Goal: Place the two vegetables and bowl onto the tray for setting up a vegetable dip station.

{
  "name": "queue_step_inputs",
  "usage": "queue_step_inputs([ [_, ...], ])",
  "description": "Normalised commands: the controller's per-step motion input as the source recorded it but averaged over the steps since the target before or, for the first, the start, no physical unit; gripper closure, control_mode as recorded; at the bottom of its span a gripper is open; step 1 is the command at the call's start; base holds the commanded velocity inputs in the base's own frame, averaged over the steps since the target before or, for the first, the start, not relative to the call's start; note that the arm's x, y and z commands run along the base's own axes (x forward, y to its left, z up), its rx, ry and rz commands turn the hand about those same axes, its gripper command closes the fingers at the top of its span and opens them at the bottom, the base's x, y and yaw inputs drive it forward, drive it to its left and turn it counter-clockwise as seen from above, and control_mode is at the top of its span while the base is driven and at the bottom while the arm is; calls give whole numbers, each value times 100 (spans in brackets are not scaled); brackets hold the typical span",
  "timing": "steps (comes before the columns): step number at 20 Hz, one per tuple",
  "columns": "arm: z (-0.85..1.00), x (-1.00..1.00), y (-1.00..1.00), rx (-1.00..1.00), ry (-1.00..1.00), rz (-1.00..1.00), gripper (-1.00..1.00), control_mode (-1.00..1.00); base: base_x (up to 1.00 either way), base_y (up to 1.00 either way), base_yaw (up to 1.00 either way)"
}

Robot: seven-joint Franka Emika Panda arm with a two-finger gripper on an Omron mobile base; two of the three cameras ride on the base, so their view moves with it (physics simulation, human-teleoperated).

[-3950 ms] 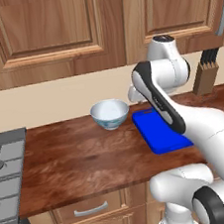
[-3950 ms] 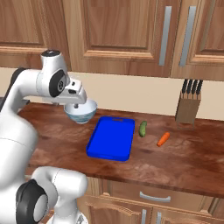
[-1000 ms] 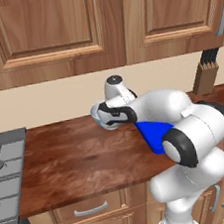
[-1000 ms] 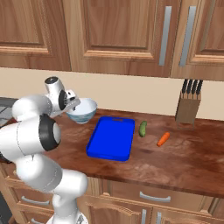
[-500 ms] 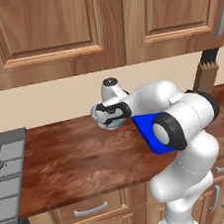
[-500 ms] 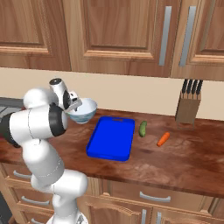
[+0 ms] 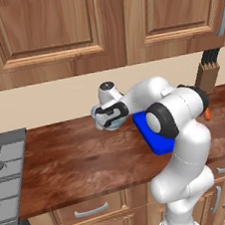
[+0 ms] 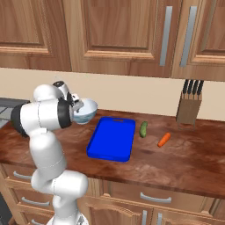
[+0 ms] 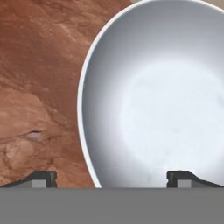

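The white bowl (image 8: 88,109) stands on the wooden counter left of the blue tray (image 8: 111,139). My gripper (image 9: 111,177) is open and down at the bowl's (image 9: 166,100) rim. One fingertip (image 9: 42,177) sits outside the rim over the counter. The other fingertip (image 9: 181,177) sits inside the pale basin. In the left base view the hand (image 7: 110,116) covers most of the bowl. The green vegetable (image 8: 143,129) and the orange carrot (image 8: 164,139) lie on the counter right of the tray. A sliver of the carrot (image 7: 206,114) peeks past my arm, beside the tray (image 7: 152,135).
A knife block (image 8: 189,108) stands at the back right by the wall. A stove top (image 7: 3,164) borders the counter on the left. Wall cabinets hang above the counter, and drawers run below its front edge.
The hand has slid a little to the left and settled at the bowl's rim. The jaws have stayed open. Bowl, tray and vegetables have not moved.
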Motion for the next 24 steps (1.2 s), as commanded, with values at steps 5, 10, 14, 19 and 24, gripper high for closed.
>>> queue_step_inputs([
  [5,-18,31,10,-3,0,0,-100,-100,0,0,0],
  [10,-13,13,3,0,5,0,-100,-100,0,0,0],
  [14,-15,0,8,0,5,0,100,-100,0,0,0],
  [19,-6,-3,1,0,1,0,100,-100,0,0,0],
  [24,0,-13,-1,0,-3,0,100,-100,0,0,0],
])
